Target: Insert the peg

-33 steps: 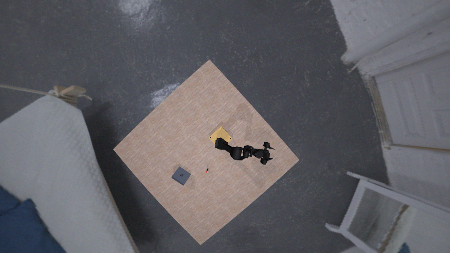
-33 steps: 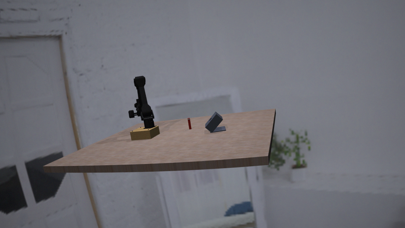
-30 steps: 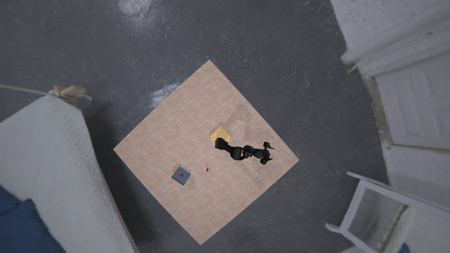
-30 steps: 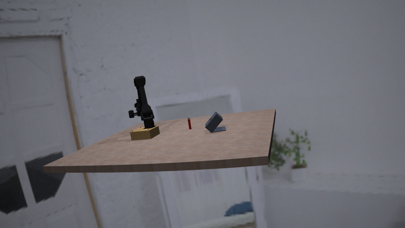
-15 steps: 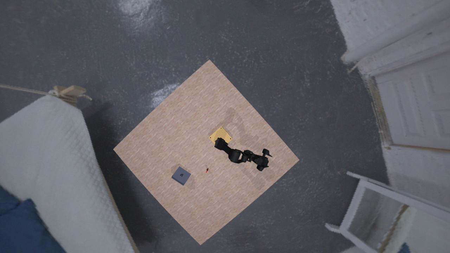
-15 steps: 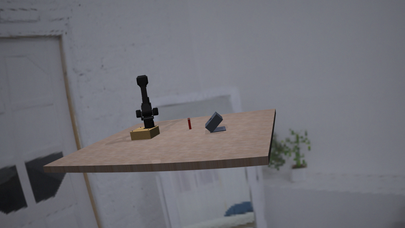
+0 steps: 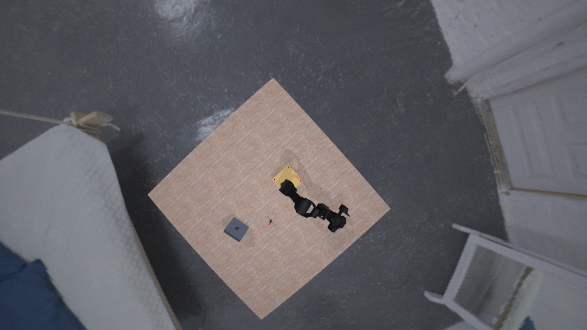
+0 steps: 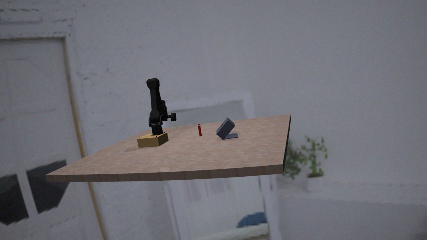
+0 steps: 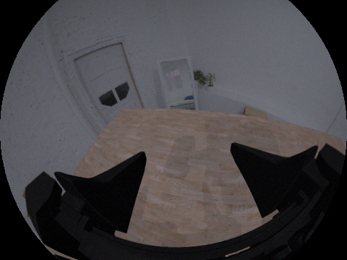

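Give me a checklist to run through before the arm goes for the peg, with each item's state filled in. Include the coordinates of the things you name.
1. Gripper point(image 7: 345, 217) point(image 9: 189, 152) open: ok.
2. Nothing between the fingers: ok.
3. Red peg point(image 7: 269, 222) point(image 8: 199, 130) upright on the table point(image 7: 229, 164) point(image 8: 190, 158) point(image 9: 173, 195): ok.
4. Gripper lined up over the peg: not ok, it is off to one side.
5. Hole in the sloped panel point(image 7: 233, 235) point(image 8: 227, 127) unfilled: ok.
6. Peg's shape matched to the hole: cannot tell, too small.
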Robot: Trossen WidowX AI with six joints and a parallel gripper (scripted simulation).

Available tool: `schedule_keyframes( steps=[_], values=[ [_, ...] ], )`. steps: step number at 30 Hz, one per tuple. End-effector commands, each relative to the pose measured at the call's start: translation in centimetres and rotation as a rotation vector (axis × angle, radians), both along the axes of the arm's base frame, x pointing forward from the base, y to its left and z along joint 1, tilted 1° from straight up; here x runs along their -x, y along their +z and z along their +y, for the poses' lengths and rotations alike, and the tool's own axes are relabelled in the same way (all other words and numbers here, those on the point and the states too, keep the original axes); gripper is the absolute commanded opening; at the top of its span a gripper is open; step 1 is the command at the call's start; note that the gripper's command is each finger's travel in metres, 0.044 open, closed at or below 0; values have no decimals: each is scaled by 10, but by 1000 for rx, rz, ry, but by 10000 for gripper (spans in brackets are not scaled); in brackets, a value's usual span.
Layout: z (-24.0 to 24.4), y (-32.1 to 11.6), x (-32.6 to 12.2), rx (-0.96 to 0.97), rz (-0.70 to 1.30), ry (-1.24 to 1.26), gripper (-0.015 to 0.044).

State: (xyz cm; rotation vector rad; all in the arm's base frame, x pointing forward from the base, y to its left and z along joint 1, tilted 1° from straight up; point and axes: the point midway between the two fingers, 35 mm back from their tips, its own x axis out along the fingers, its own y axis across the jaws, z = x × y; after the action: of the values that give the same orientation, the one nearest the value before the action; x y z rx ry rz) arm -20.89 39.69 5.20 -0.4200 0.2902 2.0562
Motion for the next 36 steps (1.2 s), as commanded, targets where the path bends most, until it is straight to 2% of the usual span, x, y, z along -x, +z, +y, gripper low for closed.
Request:
schedule_keyframes(
  steps=[1, 17, 36],
  values=[
    [10, -3, -21, 28, -24, -50, 440],
    [33, -13, -107, 170, -89, -245, 440],
    [23, -21, -203, 372, -120, -467, 440]
  ],
)
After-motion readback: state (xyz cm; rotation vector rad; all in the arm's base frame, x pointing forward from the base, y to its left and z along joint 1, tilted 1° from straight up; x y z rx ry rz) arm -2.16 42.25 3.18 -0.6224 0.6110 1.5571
